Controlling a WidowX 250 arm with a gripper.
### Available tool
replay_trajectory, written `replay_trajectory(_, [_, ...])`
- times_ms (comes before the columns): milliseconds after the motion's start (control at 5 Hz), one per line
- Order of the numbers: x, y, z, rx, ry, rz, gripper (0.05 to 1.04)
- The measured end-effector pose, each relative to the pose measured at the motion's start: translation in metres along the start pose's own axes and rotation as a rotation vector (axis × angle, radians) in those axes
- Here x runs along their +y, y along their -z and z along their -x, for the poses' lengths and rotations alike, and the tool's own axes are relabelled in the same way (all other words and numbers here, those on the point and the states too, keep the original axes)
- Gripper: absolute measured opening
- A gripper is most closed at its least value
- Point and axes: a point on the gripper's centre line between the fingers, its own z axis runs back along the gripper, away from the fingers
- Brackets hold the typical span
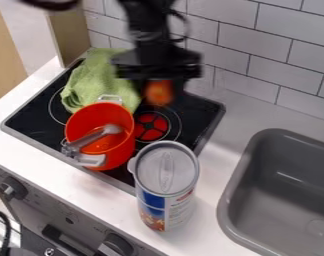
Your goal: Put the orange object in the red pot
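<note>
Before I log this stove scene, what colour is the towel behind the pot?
Light green; the towel shows best in the camera view.

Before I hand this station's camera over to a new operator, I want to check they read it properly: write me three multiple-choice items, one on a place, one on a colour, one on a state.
1. Where is the green cloth?
A) Draped over the canister
B) On the stovetop, beside the red pot
C) Stuffed inside the red pot

2. What colour is the sink?
A) Grey
B) White
C) Green

3. What state is the orange object in?
A) Lying in the red pot
B) Lying in the sink
C) Held in the gripper

Key:
1: B, the cloth lies on the black stove surface next to the pot.
2: A, the basin is grey against the white counter.
3: C, it shows between the gripper's fingers, outside the pot.
</note>
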Motion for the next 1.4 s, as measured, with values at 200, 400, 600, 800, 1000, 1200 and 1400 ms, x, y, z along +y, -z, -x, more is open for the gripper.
replay_trajectory(200, [0.037, -0.008, 0.0, 0.029, 0.054, -0.001, 0.616])
replay_trajectory(400, [0.067, -0.008, 0.0, 0.103, 0.079, 0.024, 0.616])
replay_trajectory(600, [0.073, -0.004, 0.011, 0.135, 0.137, 0.032, 0.616])
replay_trajectory(800, [0.071, -0.001, 0.022, 0.165, 0.162, 0.048, 0.616])
replay_trajectory(1000, [0.064, 0.001, 0.027, 0.189, 0.148, 0.06, 0.616])
replay_trajectory(1200, [0.055, 0.007, 0.032, 0.211, 0.123, 0.064, 0.669])
replay_trajectory(1400, [0.053, 0.01, 0.03, 0.193, 0.107, 0.062, 0.947])
